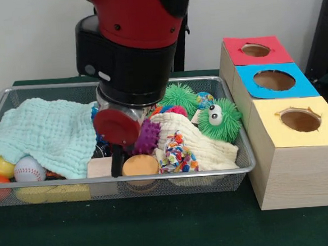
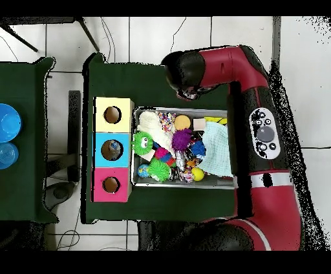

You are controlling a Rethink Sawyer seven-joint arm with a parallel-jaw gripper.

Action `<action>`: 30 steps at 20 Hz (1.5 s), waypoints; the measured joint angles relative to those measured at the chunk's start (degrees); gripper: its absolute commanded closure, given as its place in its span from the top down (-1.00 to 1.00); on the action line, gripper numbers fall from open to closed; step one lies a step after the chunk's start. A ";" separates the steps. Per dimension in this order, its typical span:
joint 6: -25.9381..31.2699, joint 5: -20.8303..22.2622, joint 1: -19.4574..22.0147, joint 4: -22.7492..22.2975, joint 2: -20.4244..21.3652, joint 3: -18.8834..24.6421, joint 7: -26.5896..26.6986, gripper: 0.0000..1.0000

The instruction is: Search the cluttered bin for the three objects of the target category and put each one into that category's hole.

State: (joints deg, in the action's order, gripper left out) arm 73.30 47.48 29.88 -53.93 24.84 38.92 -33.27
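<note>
The wire mesh bin sits on the green table, full of toys; it also shows in the overhead view. One shiny packet with blue and red print lies at the back between the two green balls. It shows in the overhead view too. A bluish crinkly bit shows behind the gripper, mostly hidden. My gripper hangs in front of the bin's front middle, beside the orange disc. In the overhead view the arm hides it.
Three wooden boxes stand beside the bin, with a red hole, a blue hole and a yellow hole. In the bin lie a pale green cloth, a cream cloth, a confetti bundle, a purple spiky ball and a baseball.
</note>
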 measured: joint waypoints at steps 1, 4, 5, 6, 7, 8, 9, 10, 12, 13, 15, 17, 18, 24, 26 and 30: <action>0.38 0.73 -0.37 0.93 -0.31 -0.01 0.80 1.00; 1.38 4.18 -2.08 5.61 -1.96 0.02 5.44 1.00; 1.42 4.84 -2.42 6.72 -2.38 0.02 6.64 1.00; 1.40 5.71 -2.94 8.83 -3.22 0.04 9.30 1.00; 1.42 5.73 -3.03 9.58 -3.52 0.07 10.41 1.00; 1.42 5.70 -3.05 9.88 -3.64 0.07 10.92 1.00; 1.40 5.12 -2.83 10.63 -3.91 0.12 12.89 1.00; 1.42 4.75 -2.67 10.64 -3.90 0.12 13.27 1.00; 1.43 2.51 -1.69 10.31 -3.66 0.21 14.21 1.00; 1.42 0.69 -0.76 9.53 -3.25 0.33 14.22 1.00; 1.40 -1.25 0.37 8.42 -2.63 0.45 14.22 1.00; 1.36 -5.38 3.35 4.91 -0.52 0.61 14.22 1.00; 1.26 -6.79 4.62 3.33 0.51 0.63 14.22 1.00; -0.70 -13.03 13.38 -7.16 8.45 0.75 14.22 1.00; -1.27 -13.63 14.84 -8.69 9.72 0.79 14.22 1.00; -3.43 -14.58 18.57 -11.91 12.18 0.95 14.22 1.00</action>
State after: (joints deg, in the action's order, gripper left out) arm 69.87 32.90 48.45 -65.84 37.02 39.87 -19.04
